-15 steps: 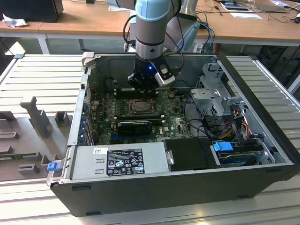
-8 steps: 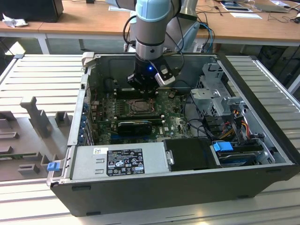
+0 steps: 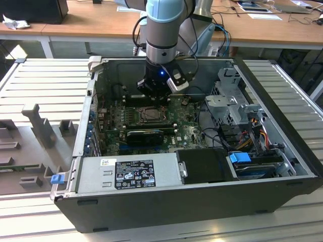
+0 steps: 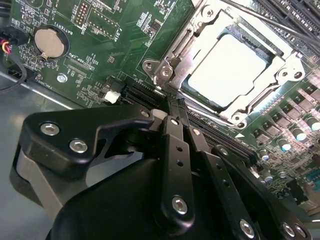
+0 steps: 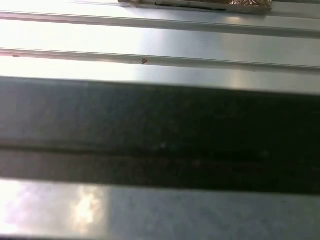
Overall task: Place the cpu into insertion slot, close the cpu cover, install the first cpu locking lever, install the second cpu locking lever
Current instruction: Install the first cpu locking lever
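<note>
End effector (image 4: 172,107) fingers pinched together, empty, tip beside socket (image 4: 165,70); chip (image 4: 227,67) seated under closed cover (image 4: 265,47), ready for levers.

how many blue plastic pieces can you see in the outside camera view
2. One blue clip sits at the case's near corner on the exterior view's left; a larger blue tab is by the drive bay on its right. Others may be hidden.
</note>
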### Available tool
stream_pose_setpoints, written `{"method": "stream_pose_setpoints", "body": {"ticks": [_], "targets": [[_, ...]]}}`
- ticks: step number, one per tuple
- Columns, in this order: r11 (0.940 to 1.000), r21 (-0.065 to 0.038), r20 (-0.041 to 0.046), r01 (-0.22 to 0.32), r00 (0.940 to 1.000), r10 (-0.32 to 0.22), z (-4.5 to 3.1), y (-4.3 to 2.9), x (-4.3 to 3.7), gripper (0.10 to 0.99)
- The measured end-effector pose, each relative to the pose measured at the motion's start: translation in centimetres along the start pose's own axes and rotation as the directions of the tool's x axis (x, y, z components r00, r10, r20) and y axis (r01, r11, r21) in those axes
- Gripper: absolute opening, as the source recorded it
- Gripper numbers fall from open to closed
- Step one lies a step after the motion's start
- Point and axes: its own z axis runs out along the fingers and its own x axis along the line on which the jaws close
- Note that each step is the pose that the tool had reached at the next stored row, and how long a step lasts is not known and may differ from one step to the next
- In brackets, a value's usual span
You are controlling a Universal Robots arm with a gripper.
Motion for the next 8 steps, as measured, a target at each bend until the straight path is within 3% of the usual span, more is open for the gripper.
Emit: {"method": "stream_pose_setpoints", "body": {"ticks": [8], "targets": [[0.9999,0.012,-0.0009,0.0,1.0,0.0,0.4,-0.05,0.01,0.106]]}}
